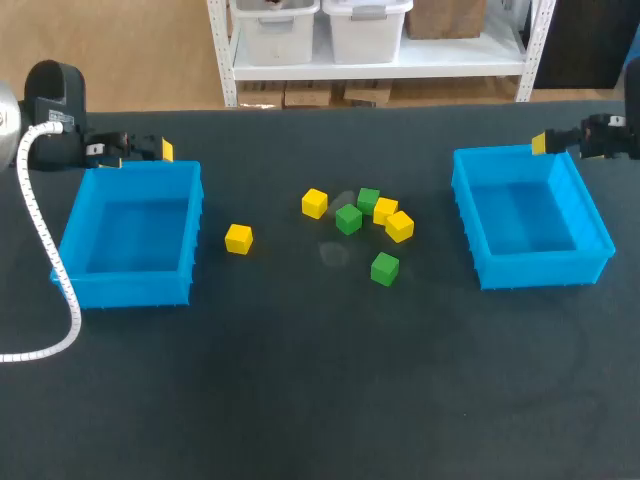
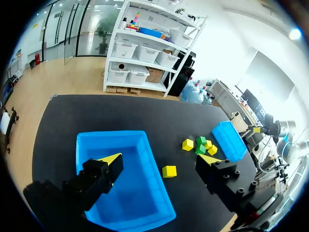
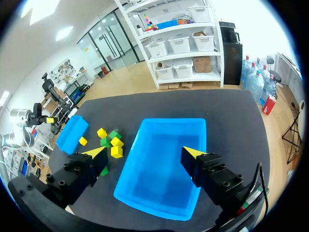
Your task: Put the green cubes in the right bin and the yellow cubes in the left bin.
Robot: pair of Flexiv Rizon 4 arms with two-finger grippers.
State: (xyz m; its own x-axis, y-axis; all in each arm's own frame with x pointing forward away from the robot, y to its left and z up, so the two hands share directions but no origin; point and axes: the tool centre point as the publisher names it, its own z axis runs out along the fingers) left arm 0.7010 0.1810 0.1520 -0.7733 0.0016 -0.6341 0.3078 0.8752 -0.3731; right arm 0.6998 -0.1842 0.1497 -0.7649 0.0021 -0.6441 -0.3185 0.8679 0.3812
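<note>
left gripper over the back rim of the left blue bin, fingers spread wide, nothing held. right gripper likewise at the back edge of the right blue bin, fully open and empty. between the bins on the dark table, loosely clustered: three green cubes and three yellow cubes. apart from these, nearer the left blue bin, a lone yellow cube.
</note>
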